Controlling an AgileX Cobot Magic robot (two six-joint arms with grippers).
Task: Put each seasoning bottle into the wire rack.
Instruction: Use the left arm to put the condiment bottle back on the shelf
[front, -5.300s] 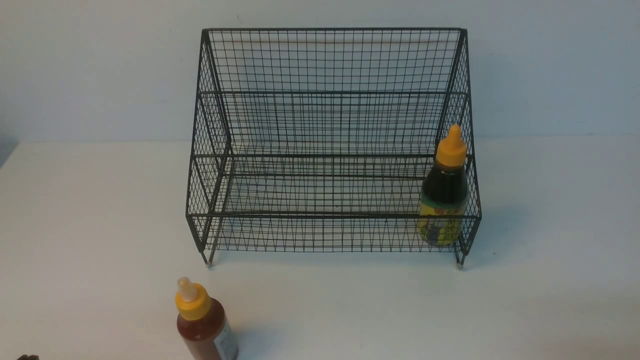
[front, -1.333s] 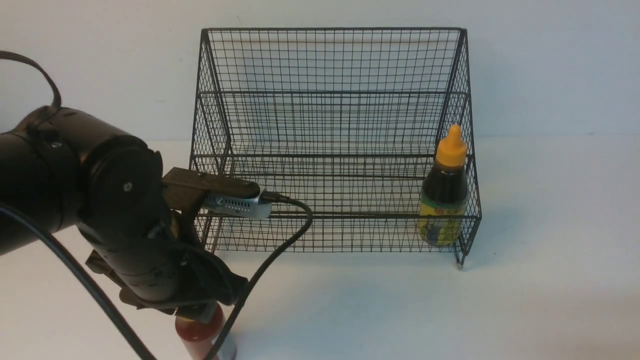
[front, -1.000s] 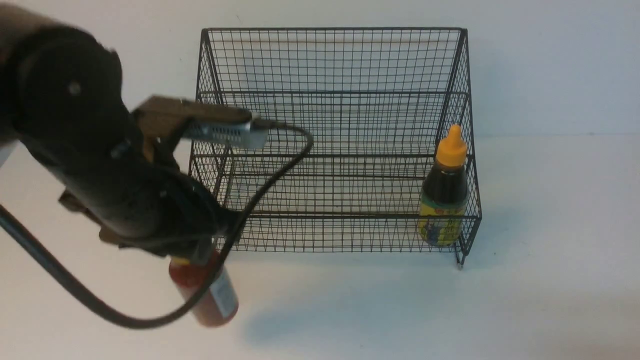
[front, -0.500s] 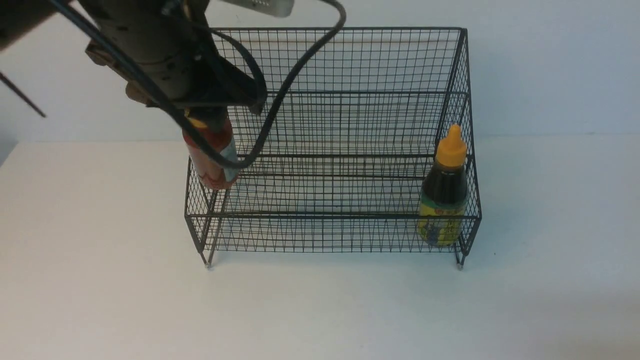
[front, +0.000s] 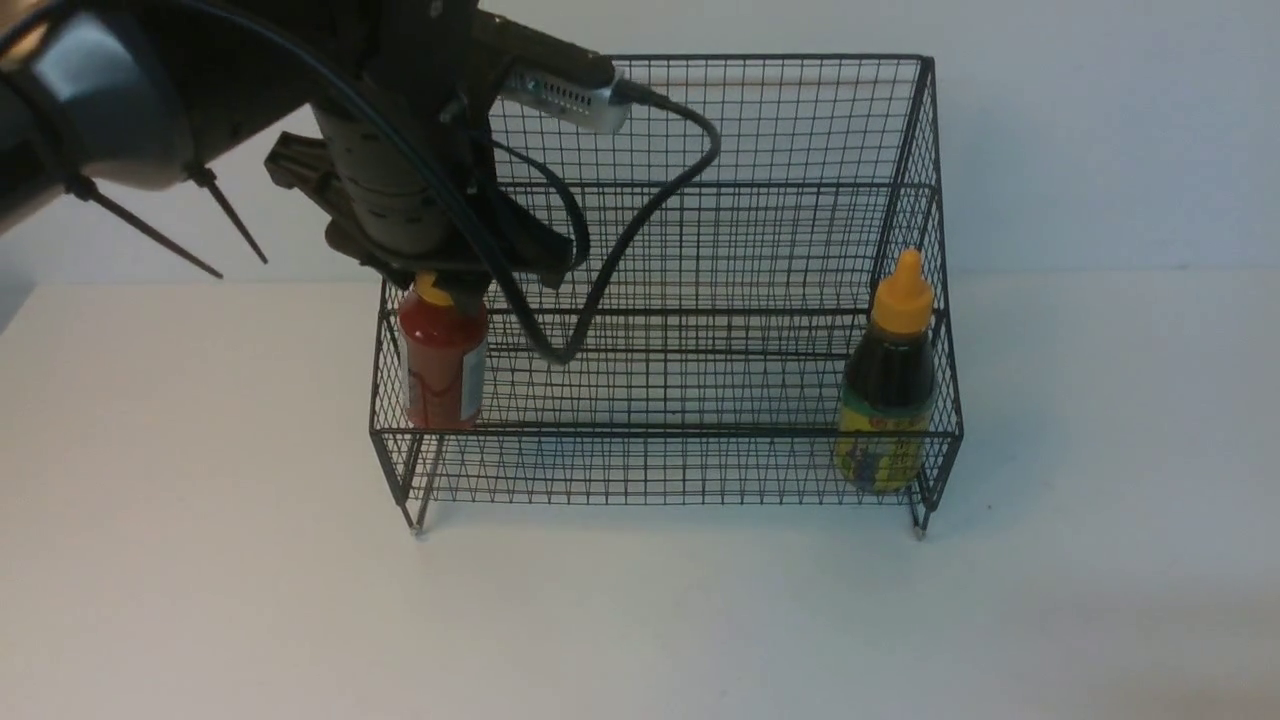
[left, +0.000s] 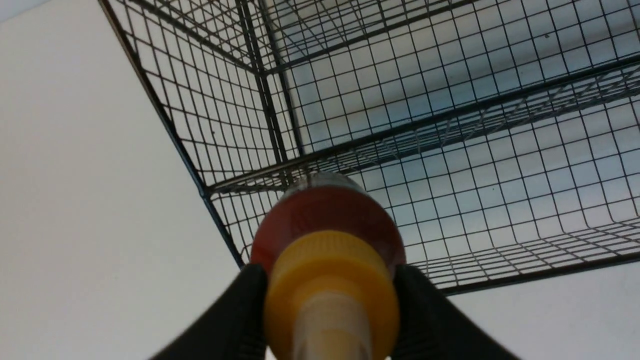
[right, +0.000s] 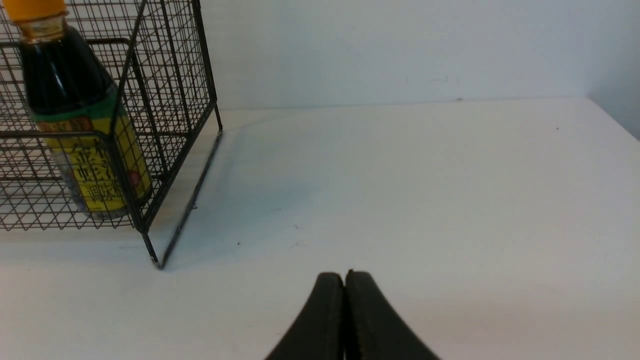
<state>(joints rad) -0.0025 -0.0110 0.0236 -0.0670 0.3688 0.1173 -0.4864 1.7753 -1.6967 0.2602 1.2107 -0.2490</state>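
Observation:
The black wire rack (front: 660, 130) stands at the back middle of the table. My left gripper (front: 437, 285) is shut on the yellow cap of the red seasoning bottle (front: 443, 360), which hangs upright over the left end of the rack's lower tier, its base near the front rail. In the left wrist view the fingers (left: 245, 305) clamp the cap of the red bottle (left: 327, 220) above the rack (left: 450, 75) corner. The dark seasoning bottle (front: 889, 395) stands in the lower tier's right end. My right gripper (right: 344, 275) is shut and empty, low over the table, right of the rack (right: 170, 75) and the dark bottle (right: 75, 125).
The white table (front: 640, 620) runs back to a pale wall. A black cable (front: 640, 210) from my left wrist loops in front of the rack's upper tier. The rack's tall back panel and sloped sides close in both tiers.
My left arm lifted the red bottle off the front of the table and carried it up and back. Over the last half second it lowered the bottle, now upright, at the rack's left end.

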